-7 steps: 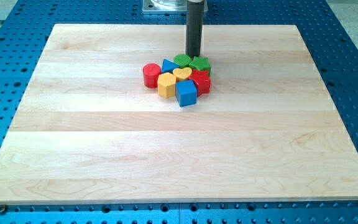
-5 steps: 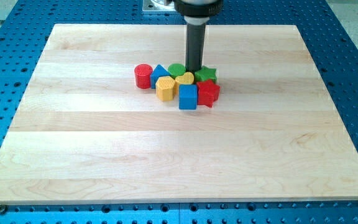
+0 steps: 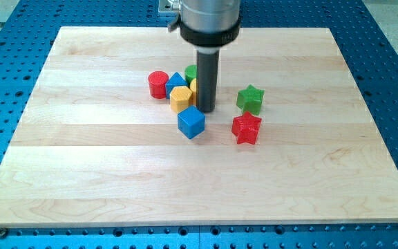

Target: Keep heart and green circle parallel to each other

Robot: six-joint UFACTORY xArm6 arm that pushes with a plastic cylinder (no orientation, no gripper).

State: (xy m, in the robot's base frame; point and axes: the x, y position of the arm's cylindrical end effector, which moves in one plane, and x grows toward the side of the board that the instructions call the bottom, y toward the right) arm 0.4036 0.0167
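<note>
My tip (image 3: 206,109) stands in the middle of the block group, just above and right of the blue cube (image 3: 191,122). The rod hides most of the yellow heart (image 3: 194,86) and of the green circle (image 3: 191,72); only their left edges show, the circle above the heart. The yellow hexagon (image 3: 181,99) lies left of my tip, touching the heart's side.
A red cylinder (image 3: 158,84) and a blue triangle (image 3: 175,81) sit at the group's left. A green star (image 3: 251,98) and a red star (image 3: 247,128) lie apart to the right of my tip. The wooden board (image 3: 81,159) ends in blue perforated table.
My tip moved down the view through the cluster. The green star and red star were pushed out to the right, the blue cube down and left; the group has spread apart.
</note>
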